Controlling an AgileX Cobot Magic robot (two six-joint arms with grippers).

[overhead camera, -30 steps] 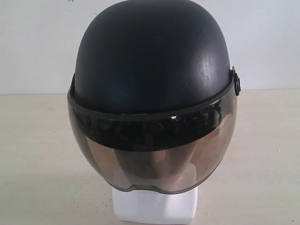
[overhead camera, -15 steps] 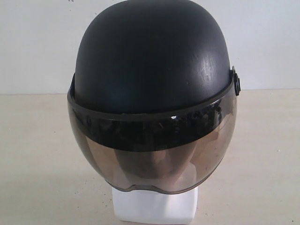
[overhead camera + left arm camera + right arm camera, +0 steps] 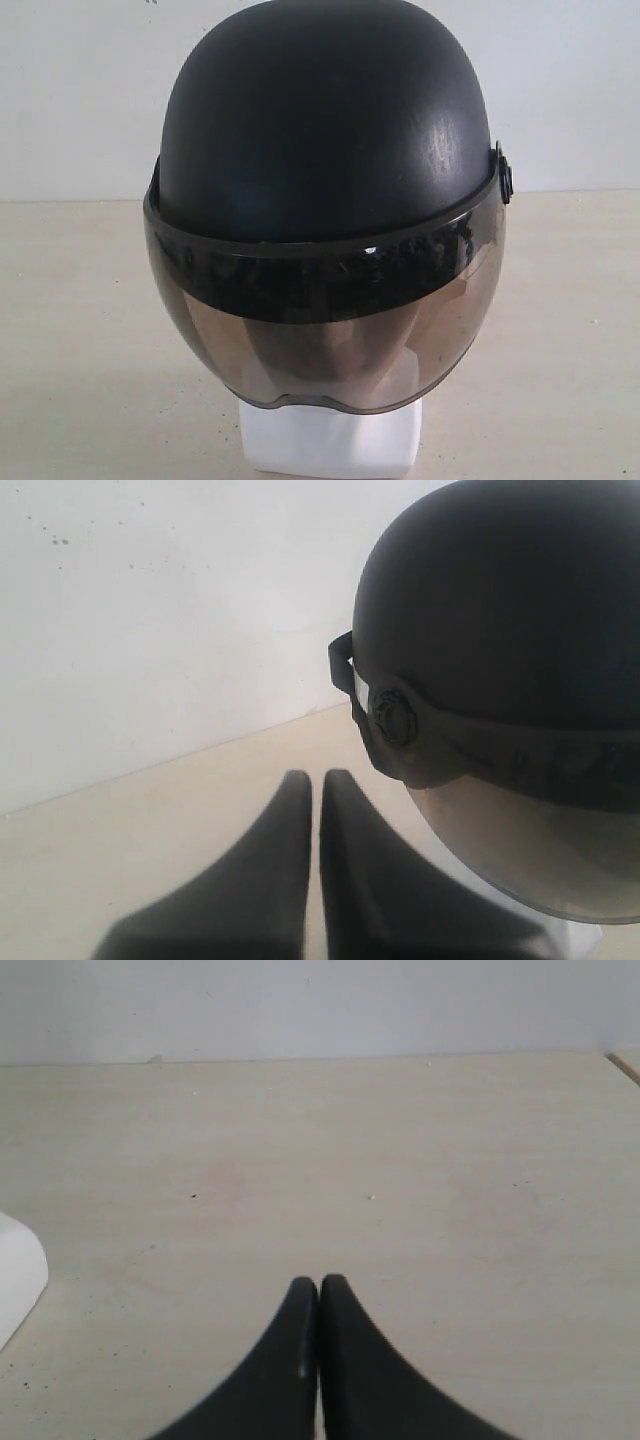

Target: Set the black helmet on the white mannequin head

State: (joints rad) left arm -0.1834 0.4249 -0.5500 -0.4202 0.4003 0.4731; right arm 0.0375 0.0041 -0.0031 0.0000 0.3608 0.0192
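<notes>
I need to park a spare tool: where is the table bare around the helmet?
Bare table either side of the black helmet on the white mannequin head, back to the wall. Crowded only at centre.

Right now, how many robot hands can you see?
2. The left hand, shut, is beside the helmet, not touching it. The right hand, shut, is over the table. Neither shows in the exterior view.

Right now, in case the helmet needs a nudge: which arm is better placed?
Left, likely: the black helmet sits close beyond its shut jaws; the right wrist view shows table and an edge of the white mannequin head.
</notes>
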